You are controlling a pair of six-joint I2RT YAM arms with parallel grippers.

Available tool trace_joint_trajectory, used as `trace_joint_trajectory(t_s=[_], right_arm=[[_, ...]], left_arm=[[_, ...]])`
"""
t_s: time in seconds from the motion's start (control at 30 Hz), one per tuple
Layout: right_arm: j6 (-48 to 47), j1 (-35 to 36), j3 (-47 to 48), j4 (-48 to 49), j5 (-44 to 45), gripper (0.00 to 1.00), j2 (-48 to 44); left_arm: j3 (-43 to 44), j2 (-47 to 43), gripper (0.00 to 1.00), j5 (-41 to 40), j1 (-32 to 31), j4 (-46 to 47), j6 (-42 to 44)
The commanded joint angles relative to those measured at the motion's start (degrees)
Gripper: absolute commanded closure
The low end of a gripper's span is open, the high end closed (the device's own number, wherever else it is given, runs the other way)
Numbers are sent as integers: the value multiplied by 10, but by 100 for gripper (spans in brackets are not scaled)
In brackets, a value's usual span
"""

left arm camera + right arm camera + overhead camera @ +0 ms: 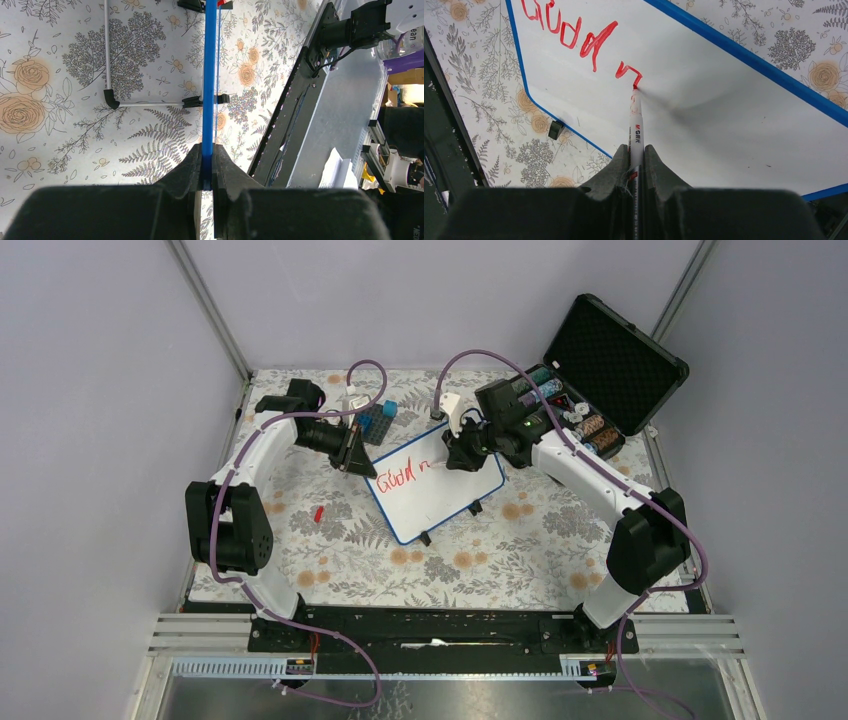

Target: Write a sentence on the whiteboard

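Note:
The whiteboard [440, 495], white with a blue rim and two black feet, stands tilted at mid-table. Red letters [392, 478] reading "Good" plus one more stroke sit along its top. My left gripper [352, 455] is shut on the board's upper left edge; in the left wrist view the blue rim [209, 75] runs edge-on between the shut fingers [190, 167]. My right gripper [462, 452] is shut on a white red-tipped marker [636, 127], whose tip touches the board [724, 105] at the end of the last red stroke [628, 71].
An open black case [605, 365] with small parts stands at the back right. A blue block on a dark baseplate [378, 420] sits behind the board. A red marker cap [318, 512] lies on the floral cloth to the left.

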Motion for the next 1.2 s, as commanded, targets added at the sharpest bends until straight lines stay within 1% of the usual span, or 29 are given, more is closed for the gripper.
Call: trace_joint_trajectory(t_s=[0.0, 0.27, 0.67, 0.87, 1.17], right_arm=[[-19, 2, 4, -10, 21, 100, -17], [-8, 2, 47, -29, -7, 100, -31], [0, 7, 83, -26, -13, 100, 11], [-4, 8, 79, -26, -6, 100, 30], [-6, 8, 63, -23, 1, 100, 16]], left_arm=[[9, -5, 100, 10, -8, 1, 4], [10, -7, 100, 12, -10, 1, 4], [6, -8, 100, 11, -11, 1, 6], [5, -8, 100, 8, -11, 1, 8], [4, -5, 100, 7, -11, 1, 10]])
